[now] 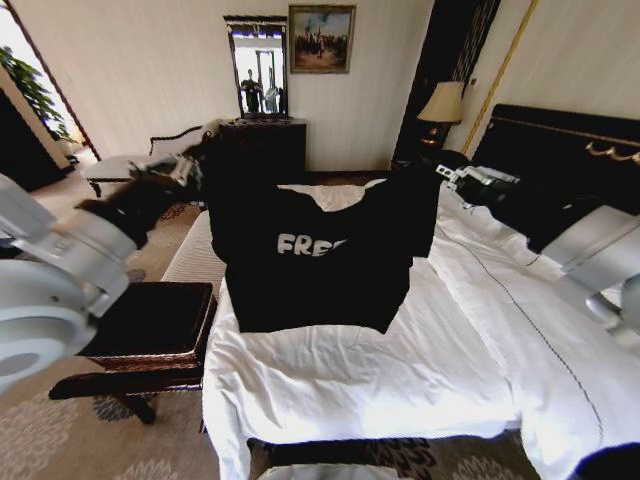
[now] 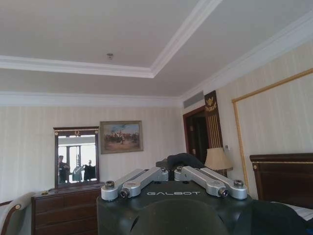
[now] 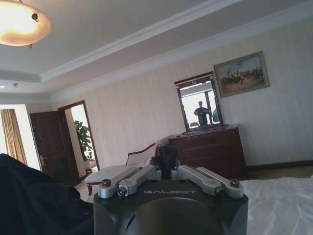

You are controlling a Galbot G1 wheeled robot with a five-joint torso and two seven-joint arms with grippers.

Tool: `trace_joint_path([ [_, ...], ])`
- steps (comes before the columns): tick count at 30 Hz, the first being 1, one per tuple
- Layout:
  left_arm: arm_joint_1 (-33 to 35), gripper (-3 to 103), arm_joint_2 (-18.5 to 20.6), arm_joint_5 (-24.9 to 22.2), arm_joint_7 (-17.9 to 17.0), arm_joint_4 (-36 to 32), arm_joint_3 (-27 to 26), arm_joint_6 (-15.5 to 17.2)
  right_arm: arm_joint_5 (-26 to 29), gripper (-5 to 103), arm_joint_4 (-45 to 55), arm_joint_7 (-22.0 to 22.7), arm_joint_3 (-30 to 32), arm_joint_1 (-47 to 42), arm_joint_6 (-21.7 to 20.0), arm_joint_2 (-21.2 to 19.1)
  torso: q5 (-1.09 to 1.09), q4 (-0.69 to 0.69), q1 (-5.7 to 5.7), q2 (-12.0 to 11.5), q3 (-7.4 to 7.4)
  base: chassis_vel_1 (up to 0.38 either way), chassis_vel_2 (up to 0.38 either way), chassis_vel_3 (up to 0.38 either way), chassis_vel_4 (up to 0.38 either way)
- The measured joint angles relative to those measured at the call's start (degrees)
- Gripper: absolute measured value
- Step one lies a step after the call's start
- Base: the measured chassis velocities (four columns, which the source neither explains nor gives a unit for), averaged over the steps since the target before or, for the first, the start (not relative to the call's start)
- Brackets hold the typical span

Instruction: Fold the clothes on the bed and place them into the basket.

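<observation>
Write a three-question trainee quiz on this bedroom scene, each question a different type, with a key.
1. True or false: the black T-shirt lies flat on the bed.
2. Which tools hold the shirt? A) left tool only B) right tool only C) both
3. Fill in: the shirt's white lettering faces the ____.

Key: 1 false, it hangs lifted and spread above the duvet; 2 C; 3 head camera.

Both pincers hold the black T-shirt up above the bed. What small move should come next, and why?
Probably lower both pincers together. The left pincer and right pincer pinch the T-shirt, spread wide; its hem still hangs above the bed, where it could lie flat for folding.
</observation>
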Motion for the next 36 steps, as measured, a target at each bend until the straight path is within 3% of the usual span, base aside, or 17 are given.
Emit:
trace_joint_path([
  [1,0.0,0,0.0,0.0,0.0,0.0,0.0,0.0,0.0,2,0.0,0.0,0.0,0.0,0.0,0.0,0.00,0.00,0.00,0.0,0.00,0.000,0.000,0.000,0.000],
  [4,11.9,0,-2.1,-3.8,-0.2,0.1,-14.5,3.7,15.9,2,-0.1,8.8,10.3,-3.1,-2.0,-0.1,0.01,0.01,0.00,0.0,0.00,0.000,0.000,0.000,0.000],
  [6,13.6,0,-2.6,-4.6,-0.4,0.1,-16.1,4.2,17.2,2,-0.1,9.5,11.5,-3.9,-2.3,-0.1,-0.01,0.01,0.00,0.0,0.00,0.000,0.000,0.000,0.000],
  [7,17.6,0,-3.8,-7.0,-1.3,0.2,-19.2,5.9,20.4,2,-0.1,11.4,15.0,-7.5,-4.0,0.1,-0.01,0.01,-0.01,0.0,-0.01,0.000,0.000,0.000,0.000],
  [11,19.5,0,-4.5,-8.0,-2.7,0.3,-16.9,7.1,22.3,2,-0.2,12.9,18.2,-13.3,-6.8,1.7,-0.01,0.01,-0.01,0.0,-0.01,0.000,0.000,0.000,0.000],
  [12,18.6,0,-4.7,-7.7,-3.7,0.3,-13.0,7.2,21.4,2,-0.2,13.9,16.7,-14.6,-7.8,3.3,-0.02,-0.01,-0.01,0.0,-0.01,0.000,0.000,0.000,0.000],
  [15,17.3,0,-5.9,-1.3,-2.0,0.4,-1.2,6.6,12.8,2,-0.4,11.1,8.9,-17.1,-9.2,8.0,0.05,0.00,0.00,0.0,0.01,0.000,0.000,0.000,0.000],
  [16,17.3,0,-5.9,-1.3,-2.0,0.4,-1.2,6.6,12.8,2,-0.4,11.1,8.9,-17.1,-9.2,8.0,0.05,0.00,0.00,0.0,0.01,0.000,0.000,0.000,0.000],
  [17,16.6,0,-6.2,1.8,-1.2,0.5,3.1,6.0,9.8,2,-0.5,9.5,6.2,-17.1,-9.5,9.0,0.04,-0.01,0.01,0.0,0.01,0.000,0.000,0.000,0.000],
  [20,13.6,0,-7.7,12.1,0.9,0.6,17.0,3.8,-3.4,2,-0.7,2.3,-6.6,-13.3,-9.5,11.8,0.00,-0.01,0.01,0.0,0.01,0.000,0.000,0.000,0.000],
  [21,13.6,0,-7.7,12.1,0.9,0.6,17.0,3.8,-3.4,2,-0.7,2.3,-6.6,-13.3,-9.5,11.8,0.00,-0.01,0.01,0.0,0.01,0.000,0.000,0.000,0.000],
  [24,10.5,0,-10.5,19.2,2.2,0.8,26.1,2.3,-17.3,2,-6.9,-5.1,-18.2,-9.2,-7.5,14.3,-0.01,0.03,0.00,0.0,0.00,0.000,0.000,0.000,0.000],
  [26,6.7,0,-13.6,23.6,2.5,4.8,33.1,1.7,-25.2,2,-12.0,-8.5,-24.7,-6.5,-6.0,17.0,0.03,0.03,0.00,0.0,0.00,0.000,0.000,0.000,0.000],
  [28,4.8,0,-15.1,25.4,2.7,7.1,36.1,1.5,-27.6,2,-13.9,-9.4,-27.0,-5.3,-5.4,18.1,0.02,0.02,0.00,0.0,0.00,0.000,0.000,0.000,0.000],
  [31,-3.4,0,-21.4,31.4,2.9,17.8,46.8,0.4,-36.7,2,-23.9,-13.0,-35.5,0.6,-2.5,22.6,0.02,-0.01,0.01,0.0,0.02,0.000,0.000,0.000,0.000],
  [33,-5.4,0,-22.8,32.3,2.8,20.5,49.0,0.1,-38.8,2,-26.7,-14.1,-37.4,2.0,-1.7,23.6,-0.01,0.00,0.02,0.0,0.02,0.000,0.000,0.000,0.000],
  [36,-11.5,0,-29.3,36.8,2.8,31.2,55.5,-1.7,-47.1,2,-38.6,-18.5,-44.5,9.0,1.4,26.7,0.01,0.01,0.03,0.0,0.02,0.000,0.000,0.000,0.000],
])
